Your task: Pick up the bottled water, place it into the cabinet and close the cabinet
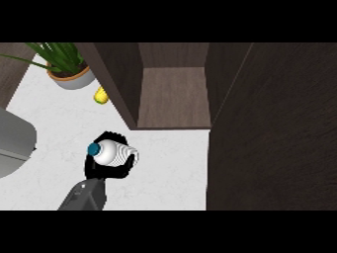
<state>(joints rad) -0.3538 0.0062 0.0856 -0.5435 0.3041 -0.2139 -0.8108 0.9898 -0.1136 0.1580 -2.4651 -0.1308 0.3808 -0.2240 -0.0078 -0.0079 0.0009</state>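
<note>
The bottled water [116,152], white and ribbed with a teal cap, lies tilted in my left hand [98,171], its cap pointing left. The black fingers curl round its body and hide its lower part. Hand and bottle are above the white counter [171,168], a little in front and to the left of the open cabinet [175,96], whose brown shelf shows nothing on it. The cabinet's dark door [280,128] stands swung open and fills the right side of the view. My right hand does not show.
A potted green plant [72,76] stands at the back left, with a small yellow object [101,95] beside the cabinet's left wall. A grey appliance [3,143] juts in from the left edge.
</note>
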